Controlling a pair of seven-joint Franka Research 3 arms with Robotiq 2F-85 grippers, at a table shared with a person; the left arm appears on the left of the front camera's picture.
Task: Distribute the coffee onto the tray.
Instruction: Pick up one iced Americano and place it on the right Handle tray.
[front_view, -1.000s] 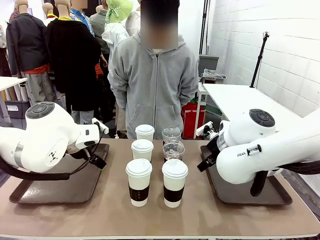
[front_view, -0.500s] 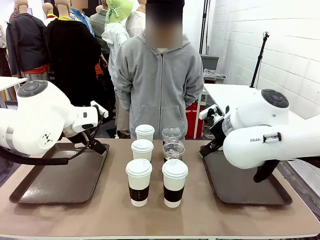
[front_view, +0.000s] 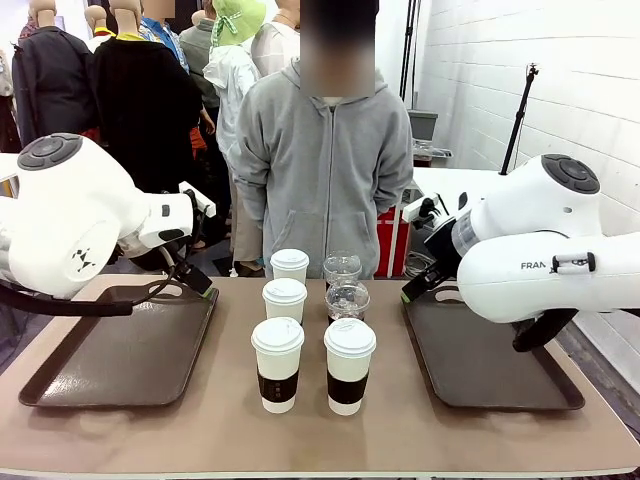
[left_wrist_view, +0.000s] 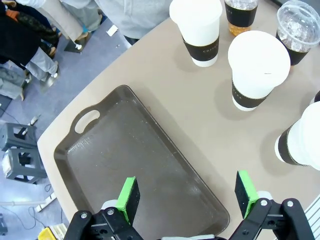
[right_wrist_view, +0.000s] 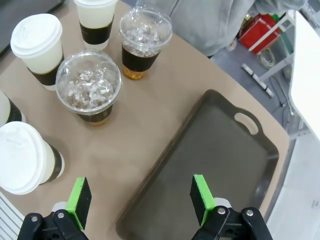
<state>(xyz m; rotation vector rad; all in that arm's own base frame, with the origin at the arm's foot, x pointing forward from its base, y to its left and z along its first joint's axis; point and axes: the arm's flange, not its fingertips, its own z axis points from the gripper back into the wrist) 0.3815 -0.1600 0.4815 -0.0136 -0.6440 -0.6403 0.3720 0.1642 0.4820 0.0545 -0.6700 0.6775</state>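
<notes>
Right gripper (right_wrist_view: 140, 194): jaws wide apart, green pads, nothing between them; over the tray's edge.
Tray (right_wrist_view: 220, 155): dark brown, bare, cut-out handle at its far end; lies on the tan table (right_wrist_view: 165, 100).
Iced coffees: nearer dome-lidded cup (right_wrist_view: 89, 86) and farther dome-lidded cup (right_wrist_view: 145, 31), both clear with dark sleeves, standing apart.
White lidded cups, dark sleeves: nearest cup (right_wrist_view: 22, 157), middle cup (right_wrist_view: 37, 37), farthest cup (right_wrist_view: 97, 15), cut by the top edge.
Person's grey hoodie (right_wrist_view: 215, 20): beyond the table's far edge.
</notes>
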